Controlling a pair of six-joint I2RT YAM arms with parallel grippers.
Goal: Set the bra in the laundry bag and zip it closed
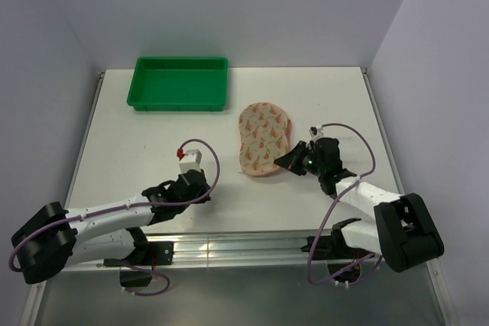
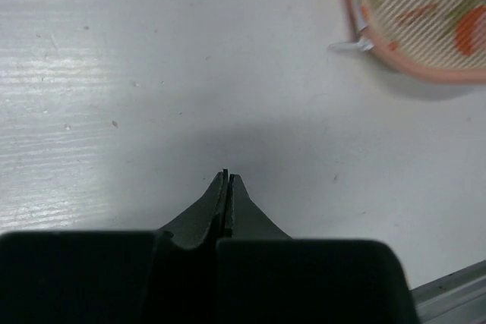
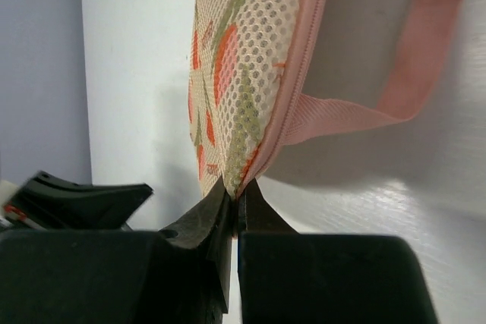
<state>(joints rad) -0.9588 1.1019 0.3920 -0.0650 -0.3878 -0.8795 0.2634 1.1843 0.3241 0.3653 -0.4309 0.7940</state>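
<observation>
The laundry bag [image 1: 263, 140] is seen from overhead lying on the white counter [image 1: 130, 150], right of the middle, with the green tray [image 1: 179, 83] set well apart toward the far left corner. From that height the right pincer [image 1: 281, 162] is shown only as a dark shape meeting the bag's near right edge; the grip itself cannot be made out there. It is settled by the right wrist camera, where the right pincer [image 3: 237, 191] is shown clenched on the pink zipper edging [image 3: 300, 73] of the laundry bag [image 3: 250, 73], the fingertips pressed together around the seam. An open mesh weave under the orange-and-green print is revealed in that view, and a pink loop [image 3: 410, 73] is seen running from the edging out over the counter. The left pincer [image 1: 187, 154] is pictured from above over bare counter, left of the bag and apart from it. In its own wrist camera the left pincer [image 2: 228, 177] is seen shut tight on nothing, the two tips touching, with the rounded end of the laundry bag [image 2: 425, 5] caught in the upper right corner. A small pale tab [image 2: 349, 45] is shown projecting from the bag's rim there, a detail that is also visible in the overhead picture.
</observation>
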